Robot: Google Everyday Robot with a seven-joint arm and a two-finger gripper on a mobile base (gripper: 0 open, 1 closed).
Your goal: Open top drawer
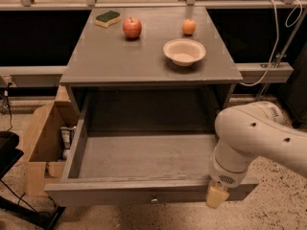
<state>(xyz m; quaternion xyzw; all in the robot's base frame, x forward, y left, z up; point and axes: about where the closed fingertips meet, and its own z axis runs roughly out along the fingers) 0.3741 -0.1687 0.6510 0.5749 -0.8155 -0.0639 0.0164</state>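
Observation:
The top drawer (115, 192) is a wide grey wooden drawer, pulled far out of the cabinet toward me. Its deep grey box (144, 156) shows no contents. A small round metal knob (154, 200) sits at the centre of its front panel. My white arm (259, 138) reaches in from the right. My gripper (217, 195) hangs down at the drawer's front right corner, over the front panel's right end and apart from the knob. Only its tan tip shows below the wrist.
On the grey cabinet top (120, 61) lie a green-and-yellow sponge (108, 18), a red apple (132, 28), an orange (189, 27) and a cream bowl (184, 51). An open cardboard box (41, 138) stands at the left. A white cable (274, 37) hangs at the right.

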